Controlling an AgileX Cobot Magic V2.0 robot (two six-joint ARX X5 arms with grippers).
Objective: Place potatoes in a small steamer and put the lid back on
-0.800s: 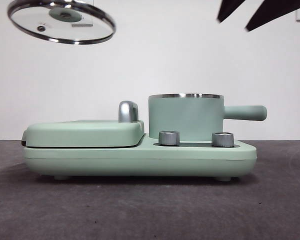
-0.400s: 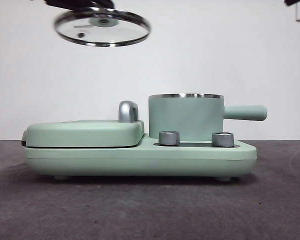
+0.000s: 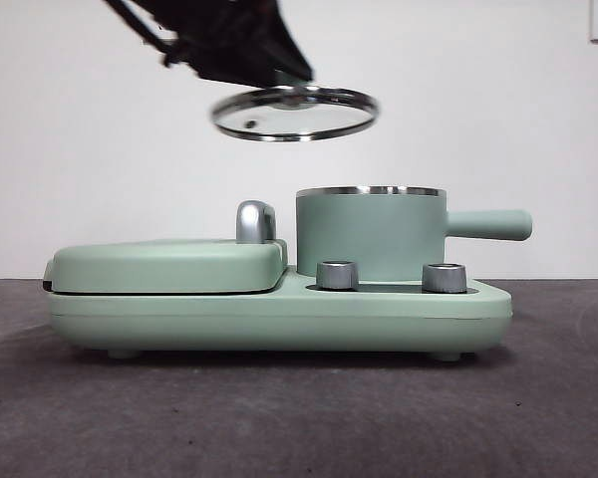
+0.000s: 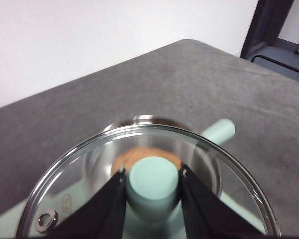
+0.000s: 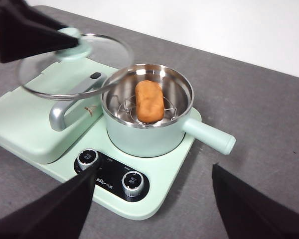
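The lid (image 3: 294,113), clear glass with a steel rim, hangs level in the air above and a little left of the small steamer (image 3: 369,234). My left gripper (image 4: 153,181) is shut on the lid's mint-green knob (image 5: 70,37) and comes in dark from the upper left (image 3: 229,40). An orange-brown bread roll (image 5: 149,101) lies on the rack inside the mint-green pot (image 5: 147,107) and shows through the glass (image 4: 144,155). My right gripper (image 5: 155,169) is open and empty, up and back from the pot, out of the front view.
The pot stands on a mint-green base (image 3: 279,319) with two steel dials (image 3: 337,275) (image 3: 444,277). To its left is the flat griddle cover (image 3: 164,264) with a chrome handle (image 3: 256,221). The pot's straight handle (image 3: 488,224) points right.
The left gripper has carried the lid rightwards and lower, from the top left corner to just above the pot's left rim. The right gripper's tips have left the top right corner.
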